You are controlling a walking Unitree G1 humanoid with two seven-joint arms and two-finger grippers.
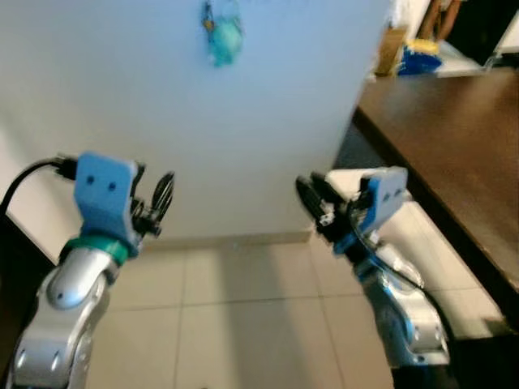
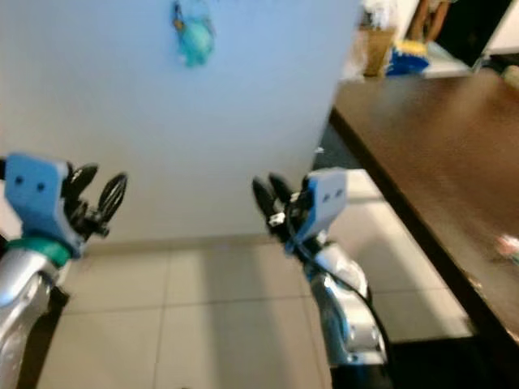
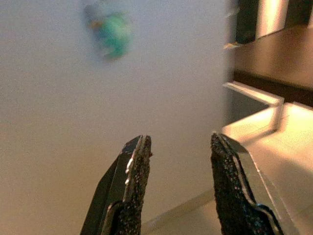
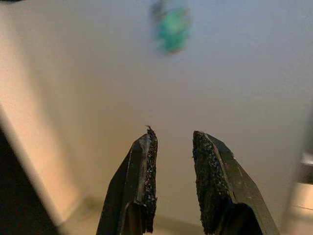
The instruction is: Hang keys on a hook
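A teal, blurred keyring charm (image 1: 223, 36) hangs high on the white wall (image 1: 243, 138); the same charm appears in the left wrist view (image 3: 113, 34) and the right wrist view (image 4: 171, 24). I cannot make out the hook or the keys themselves. My left gripper (image 1: 160, 198) is raised at the left, well below the charm, open and empty. My right gripper (image 1: 315, 198) is raised at the right, also below the charm, open with nothing between its fingers (image 4: 146, 171).
A dark wooden table (image 1: 454, 138) runs along the right side, with blue and yellow items (image 1: 418, 57) at its far end. Pale tiled floor (image 1: 243, 316) lies below between the arms. A black cable (image 1: 28, 178) trails from the left wrist.
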